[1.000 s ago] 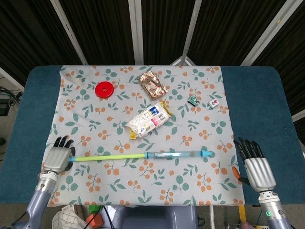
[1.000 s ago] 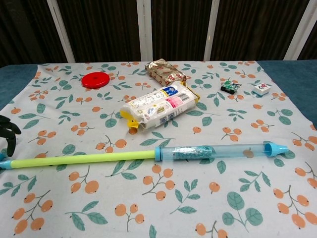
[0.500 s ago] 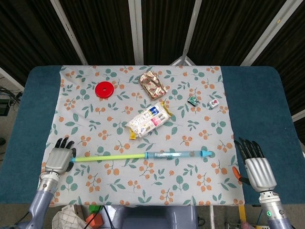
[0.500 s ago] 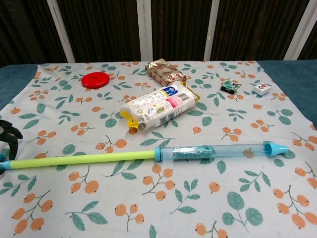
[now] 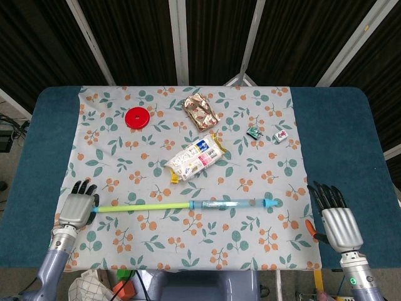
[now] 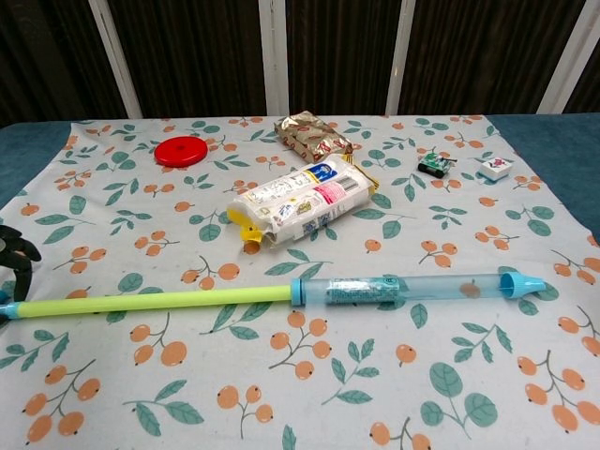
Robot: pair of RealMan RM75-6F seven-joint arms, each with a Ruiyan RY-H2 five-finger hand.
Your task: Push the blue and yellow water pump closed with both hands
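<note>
The water pump lies fully extended across the near part of the floral cloth. Its clear blue barrel [image 5: 232,204] [image 6: 403,289] points right and its yellow rod [image 5: 144,206] [image 6: 150,302] runs left. My left hand [image 5: 76,210] [image 6: 14,253] sits at the rod's far left end, fingers apart, its side against the blue end cap. My right hand [image 5: 338,222] is held raised over the blue table right of the cloth, fingers spread, holding nothing, a short gap from the barrel's nozzle. The chest view does not show the right hand.
Behind the pump lie a white snack packet [image 5: 195,158] [image 6: 300,202], a brown foil packet [image 5: 200,111], a red disc [image 5: 137,117], a small green item [image 5: 254,132] and a small white tile [image 5: 281,136]. The blue table [image 5: 351,144] borders the cloth on both sides.
The pump has shifted slightly: its nozzle end swung a little toward the front edge and the barrel crept left. Both hands have barely moved.
</note>
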